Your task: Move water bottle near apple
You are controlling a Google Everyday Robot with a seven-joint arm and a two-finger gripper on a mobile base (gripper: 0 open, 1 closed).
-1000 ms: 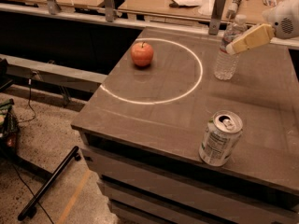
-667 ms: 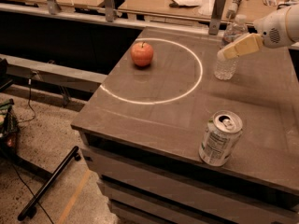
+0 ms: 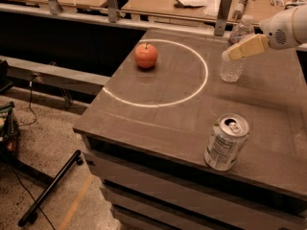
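The water bottle [image 3: 231, 70] is clear and ribbed with a white cap. It stands upright on the grey table [image 3: 158, 123], just outside the right side of a white circle painted on the top. My gripper [image 3: 234, 49] comes in from the right on a white arm and sits at the bottle's upper half, with its beige part crossing in front of the bottle. The red-orange apple [image 3: 146, 55] rests inside the circle's upper left, well to the left of the bottle.
A silver drink can [image 3: 226, 142] stands near the table's front right edge. A metal rail with posts [image 3: 223, 14] runs behind the table, and papers lie on the wooden bench beyond it. The floor and a black stand leg [image 3: 50, 188] are at lower left.
My gripper has moved left along the bottle, now covering its upper part. The bottle, apple and can have stayed in place.
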